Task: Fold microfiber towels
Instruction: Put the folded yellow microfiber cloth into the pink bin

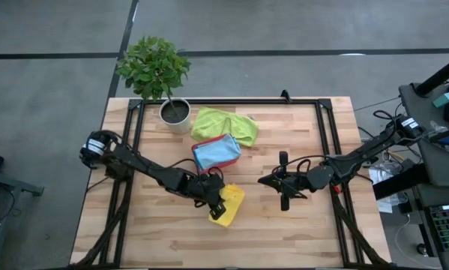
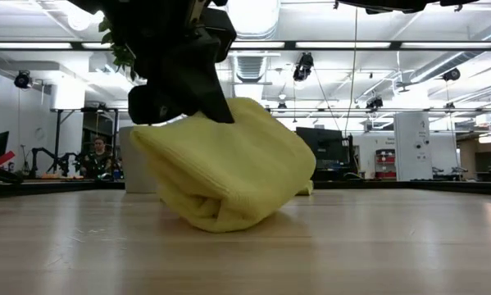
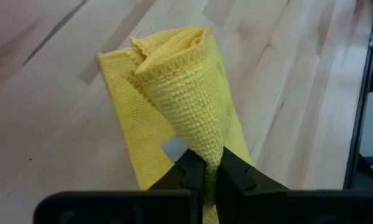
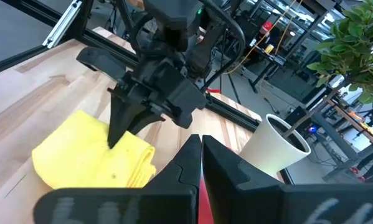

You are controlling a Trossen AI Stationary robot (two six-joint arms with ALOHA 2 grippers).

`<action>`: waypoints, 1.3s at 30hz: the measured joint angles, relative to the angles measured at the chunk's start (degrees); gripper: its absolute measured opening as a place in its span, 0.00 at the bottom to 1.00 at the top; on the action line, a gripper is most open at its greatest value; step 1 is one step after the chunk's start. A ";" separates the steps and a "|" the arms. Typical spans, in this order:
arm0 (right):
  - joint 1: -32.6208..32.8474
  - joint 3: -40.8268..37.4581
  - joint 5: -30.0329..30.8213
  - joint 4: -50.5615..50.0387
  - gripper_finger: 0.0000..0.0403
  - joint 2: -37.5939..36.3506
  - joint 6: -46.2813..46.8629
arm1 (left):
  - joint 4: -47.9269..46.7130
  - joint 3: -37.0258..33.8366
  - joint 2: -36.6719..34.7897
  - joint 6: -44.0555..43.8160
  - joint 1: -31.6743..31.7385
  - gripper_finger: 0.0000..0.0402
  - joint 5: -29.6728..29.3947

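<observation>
A yellow microfiber towel (image 1: 230,202) lies bunched near the middle of the table. My left gripper (image 1: 217,208) is shut on it and shows in its own wrist view (image 3: 211,173). Farther back, a folded teal-blue towel (image 1: 217,152) sits in a pink tray (image 1: 196,147), and a lime green towel (image 1: 225,124) lies crumpled on the wood behind it. My right gripper (image 1: 284,181) hovers shut, with nothing in it, to the right of the yellow towel (image 4: 89,158). My left gripper pinches a gathered fold of the yellow towel (image 3: 205,144) between its two fingers (image 3: 190,174), several layers thick. The fingers slant down at it from the table's left. The held part is raised in a hump (image 2: 229,156), and the towel's lower part (image 2: 220,220) rests on the table.
A white pot with a green plant (image 1: 175,112) stands at the far left of the table. A black frame (image 1: 325,135) runs along the table's far and side edges. Bare wood (image 1: 157,236) spreads toward the near edge.
</observation>
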 joint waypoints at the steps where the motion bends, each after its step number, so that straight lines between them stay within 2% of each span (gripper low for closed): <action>1: 0.00 0.00 0.00 -0.01 0.02 0.00 0.01 | -0.02 0.04 0.00 0.00 0.00 0.00 0.00; 9: 0.00 0.00 0.02 -0.01 0.02 0.00 0.01 | -0.02 0.58 -0.06 1.51 0.08 0.00 0.16; 13: 0.00 0.00 0.01 -0.01 0.02 0.00 0.01 | -3.14 1.91 -1.70 3.98 0.90 0.00 2.59; 24: 0.00 0.04 0.04 0.33 0.02 -0.08 -0.23 | -16.93 4.70 -15.24 12.07 7.28 0.00 3.40; 31: 0.00 0.04 0.04 -0.20 0.02 -0.42 -0.26 | -17.22 4.70 -24.84 18.61 10.49 0.00 4.68; 39: 0.00 0.04 0.03 -0.21 0.02 -0.42 -0.41 | -17.65 5.79 -29.93 28.01 17.03 0.00 4.44</action>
